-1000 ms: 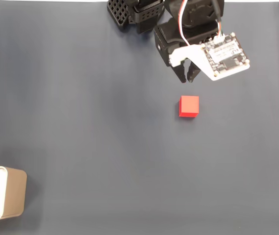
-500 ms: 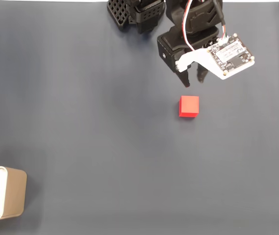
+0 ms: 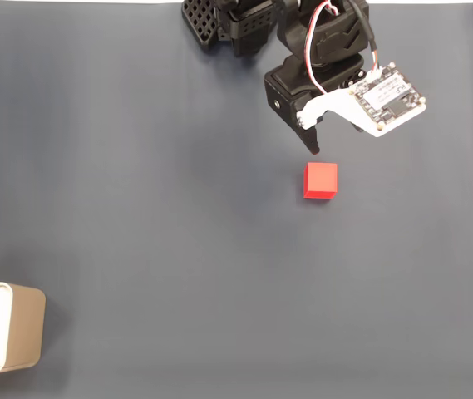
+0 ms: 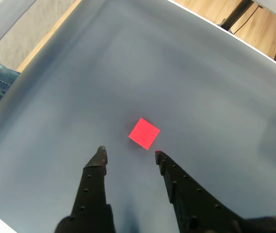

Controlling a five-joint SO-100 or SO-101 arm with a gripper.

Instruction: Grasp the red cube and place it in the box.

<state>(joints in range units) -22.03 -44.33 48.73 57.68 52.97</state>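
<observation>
Here the gripper hangs above the dark table, its two black fingers spread apart with nothing between them. The red cube lies flat on the table just beyond the fingertips, untouched. In the fixed view the box sits well apart, at the lower left edge.

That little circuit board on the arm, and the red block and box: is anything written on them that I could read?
None readable. The circuit board on the arm carries tiny markings, too small and blurred to read in the fixed view. The red cube and the box bear no writing.
</observation>
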